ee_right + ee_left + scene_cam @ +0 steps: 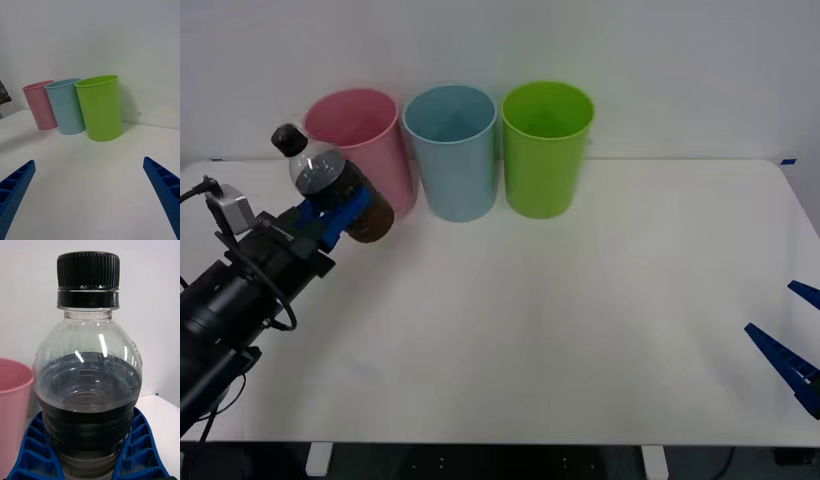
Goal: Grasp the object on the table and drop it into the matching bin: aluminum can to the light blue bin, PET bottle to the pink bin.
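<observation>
The PET bottle (330, 185), clear with a black cap and a dark lower band, hangs tilted above the table (580, 330), just in front of the pink bin (358, 135). My left gripper (335, 215) is shut on its lower body. Up close, the bottle (88, 378) stands between the blue fingers (35, 450), with the pink bin (13, 405) behind it. The light blue bin (450, 150) stands to the right of the pink one. My right gripper (790, 345) rests open at the table's right front edge, its fingers (15, 187) spread wide.
A bright green bin (547, 148) stands right of the light blue one, all three in a row along the back wall. From the right wrist view the same row reads pink bin (39, 105), light blue bin (67, 105), green bin (100, 108).
</observation>
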